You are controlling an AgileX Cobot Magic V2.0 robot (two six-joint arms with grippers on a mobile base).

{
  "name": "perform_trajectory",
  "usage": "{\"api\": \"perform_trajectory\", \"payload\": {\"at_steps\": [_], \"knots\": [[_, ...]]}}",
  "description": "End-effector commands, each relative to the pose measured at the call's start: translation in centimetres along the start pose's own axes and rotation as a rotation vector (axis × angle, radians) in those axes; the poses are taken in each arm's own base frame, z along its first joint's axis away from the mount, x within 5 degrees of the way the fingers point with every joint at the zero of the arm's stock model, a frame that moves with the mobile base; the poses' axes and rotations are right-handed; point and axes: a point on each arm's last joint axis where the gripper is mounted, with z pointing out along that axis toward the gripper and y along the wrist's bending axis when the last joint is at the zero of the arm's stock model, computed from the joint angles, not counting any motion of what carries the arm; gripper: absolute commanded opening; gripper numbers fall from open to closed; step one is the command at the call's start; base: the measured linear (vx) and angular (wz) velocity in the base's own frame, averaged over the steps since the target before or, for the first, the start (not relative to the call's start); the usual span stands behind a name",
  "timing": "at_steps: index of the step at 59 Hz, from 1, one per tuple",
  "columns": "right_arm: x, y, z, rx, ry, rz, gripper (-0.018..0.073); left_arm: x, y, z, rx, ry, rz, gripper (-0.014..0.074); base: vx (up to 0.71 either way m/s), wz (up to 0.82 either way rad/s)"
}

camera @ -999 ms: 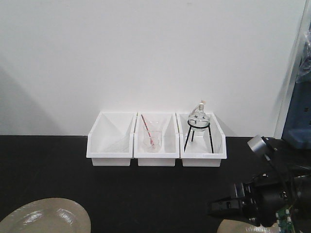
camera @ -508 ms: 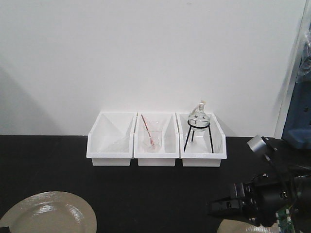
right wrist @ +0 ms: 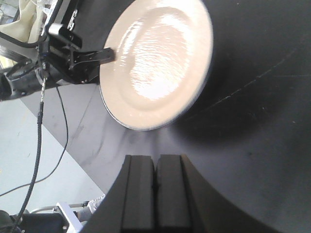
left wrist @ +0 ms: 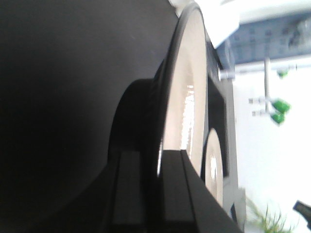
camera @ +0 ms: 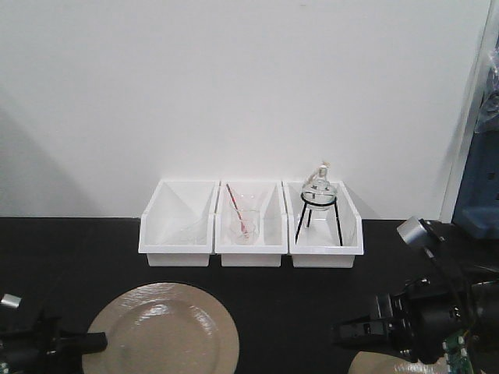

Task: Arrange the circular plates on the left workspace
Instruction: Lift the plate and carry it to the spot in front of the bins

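Note:
One circular plate (camera: pixel 162 327), beige, is over the black countertop (camera: pixel 265 304) in front of the white bins. My left gripper (camera: pixel 87 340) is shut on its left rim. In the left wrist view the plate (left wrist: pixel 187 97) shows edge-on, with its rim clamped in the gripper (left wrist: pixel 153 154). The second plate (camera: pixel 387 365) lies at the bottom right and also shows in the left wrist view (left wrist: pixel 214 170). My right gripper (camera: pixel 348 333) sits above it, shut and empty (right wrist: pixel 155 158). The right wrist view shows the held plate (right wrist: pixel 155 58).
Three white bins (camera: pixel 251 251) stand in a row at the back wall. The middle one holds a glass beaker with a red rod (camera: pixel 242 220); the right one holds a round flask on a black tripod (camera: pixel 318 195). Blue equipment (camera: pixel 479 195) stands at the far right.
The left plate has moved right and further onto the countertop, and my left gripper holding it has come into view. The right arm and second plate have not moved.

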Motion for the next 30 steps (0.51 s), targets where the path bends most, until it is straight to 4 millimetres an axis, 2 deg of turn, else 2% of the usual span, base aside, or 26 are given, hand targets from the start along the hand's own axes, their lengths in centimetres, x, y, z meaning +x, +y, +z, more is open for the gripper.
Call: {"api": "perform_trajectory", "payload": {"at_steps": [1, 6, 16, 21, 30], "knots": [[-1.1, 1.5, -1.0, -0.044, -0.070, -0.031, -0.0001, -1.4, -5.0, 0.8, 0.178, -0.073, 0.014, 0.0000, 0.00, 0.00], [-1.1, 1.5, -1.0, -0.044, -0.070, -0.031, -0.0001, -1.7, -6.7, 2.5, 0.162, -0.064, 0.050, 0.0000, 0.00, 0.00], [-1.1, 1.5, -1.0, -0.044, -0.070, -0.031, -0.0001, -2.3, -8.9, 4.7, 0.120, -0.085, 0.093, 0.0000, 0.00, 0.00], [-1.1, 1.5, -1.0, -0.044, -0.070, -0.031, -0.0001, -2.7, -9.3, 5.7, 0.124, -0.078, 0.077, 0.0000, 0.00, 0.00], [-1.0, 1.5, -1.0, -0.041, -0.067, -0.033, -0.0001, -3.0, -8.8, 8.0, 0.147, -0.029, 0.025, 0.0000, 0.00, 0.00]]}}
